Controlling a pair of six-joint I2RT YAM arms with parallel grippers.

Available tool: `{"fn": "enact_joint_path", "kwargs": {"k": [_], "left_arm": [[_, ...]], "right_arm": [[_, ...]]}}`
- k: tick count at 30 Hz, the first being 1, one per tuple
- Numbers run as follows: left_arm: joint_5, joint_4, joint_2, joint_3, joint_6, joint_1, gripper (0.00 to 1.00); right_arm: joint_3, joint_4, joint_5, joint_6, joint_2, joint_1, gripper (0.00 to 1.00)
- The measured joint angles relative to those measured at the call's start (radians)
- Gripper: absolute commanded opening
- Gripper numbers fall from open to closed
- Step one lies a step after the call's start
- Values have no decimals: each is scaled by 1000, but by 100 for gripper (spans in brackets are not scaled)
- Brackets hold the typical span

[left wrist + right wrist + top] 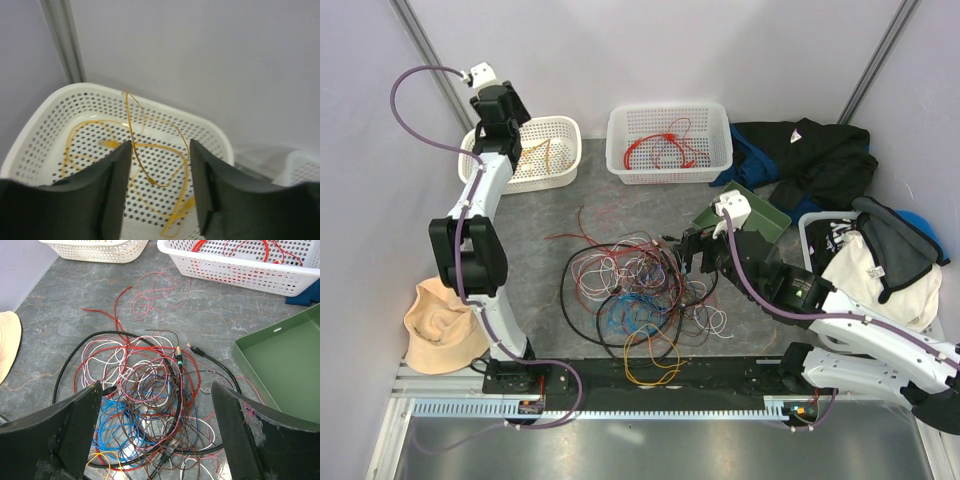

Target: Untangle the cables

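orange-yellow wire loop: Nearest the arm bases and half out of the pile. It looks light and limp, a fair place to take hold.
tangle of thin red, white, blue and brown wires: In the middle of the grey surface, ringed by a thicker black cable. I judge the thin ones floppy, near weightless and apt to drag their neighbours along. The black one seems stiffer and is best taken close to its plug end.
right tool: Hangs just over the heap's right side, fingers spread wide, holding nothing.
Far fringe of the heap: A loose red strand and a thin pink loop trail towards the baskets, nearly clear of the rest.
white perforated plastic basket on the left: Holds yellow wires.
matching white basket on the right: Holds a red cable.
left tool: Over the left basket, fingers apart. A thin yellow wire runs through the gap and looks loose rather than pinched.
Right wrist view alone: Shows the plugs and which strand crosses which.
Left wrist view alone: Shows the wire between those fingers, which the arm hides from above.
Top view alone: Shows both arms and the whole layout together.
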Motion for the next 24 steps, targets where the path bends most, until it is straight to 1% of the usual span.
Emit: {"fn": "enact_joint_path", "kwargs": {"k": [1, 4, 7, 9, 12, 14, 15, 17, 18, 19, 21, 24], "left_arm": [[-10, -23, 13, 5, -10, 4, 99], [-31, -94, 21, 4, -31, 12, 100], [-32, -113, -2, -5, -58, 13, 100], [-27, -120, -49, -37, -79, 3, 100], [-19, -130, -182, -133, -110, -45, 99], [-11, -113, -299, -227, -137, -118, 97], [-6, -112, -360, -278, -152, -166, 94], [16, -97, -490, -401, -188, -286, 90], [32, -90, -552, -465, -208, -359, 84], [48, -80, -613, -540, -234, -440, 81], [76, -84, -684, -642, -272, -542, 76], [111, -109, -740, -772, -307, -678, 74]], "right_arm": [[0, 0, 0, 0, -1, 0, 98], [0, 2, 3, 0, -8, 0, 98], [-4, 7, 8, 3, -21, 0, 98], [-5, 10, 10, 7, -26, 0, 98], [-18, 25, 10, 18, -27, 0, 98], [-35, 35, 8, 31, -27, 0, 98], [-46, 37, 7, 37, -27, 0, 98], [-66, 40, 6, 48, -29, 0, 98], [-82, 44, 6, 57, -32, 0, 98], [-94, 44, 6, 61, -38, 0, 98], [-124, 43, 5, 76, -54, 0, 98], [-151, 34, 6, 95, -83, 0, 97]]}}
